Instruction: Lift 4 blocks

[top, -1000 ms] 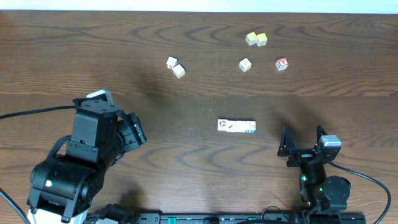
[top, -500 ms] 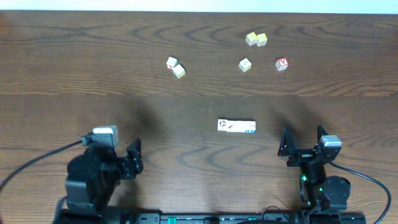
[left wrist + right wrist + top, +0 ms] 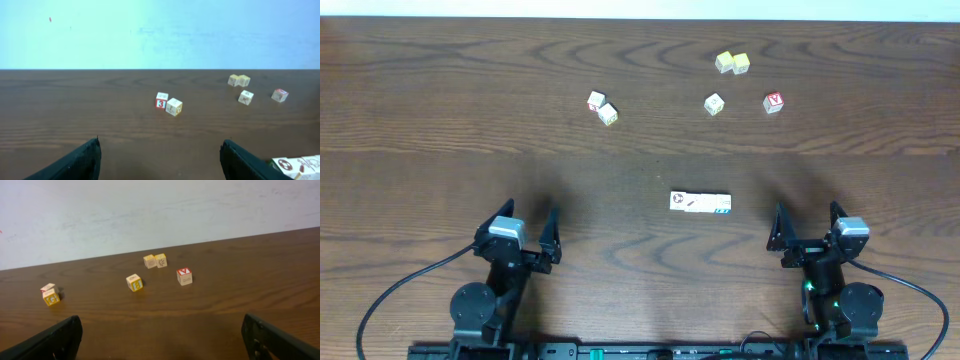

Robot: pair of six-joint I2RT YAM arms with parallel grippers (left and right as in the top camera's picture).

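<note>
Several cream-white blocks (image 3: 701,203) lie side by side in a short row near the table's middle, with red, black and teal marks on their top faces. The end of the row of blocks (image 3: 296,165) shows at the lower right of the left wrist view. It is out of the right wrist view. My left gripper (image 3: 527,222) is held above the table at the front left, partly open and empty, well left of the row. My right gripper (image 3: 807,218) rests at the front right, open and empty. Bare wood shows between both pairs of fingers (image 3: 160,146) (image 3: 161,326).
Loose cubes lie farther back: a touching pair (image 3: 602,108) at the left, a single cube (image 3: 714,104), a red-topped cube (image 3: 774,102), and two yellow-tinted cubes (image 3: 732,63) near the far edge. A pale wall stands behind the table.
My left arm has dropped from a raised, folded pose, fingers pointing toward the blocks. The right arm and all blocks have stayed put.
</note>
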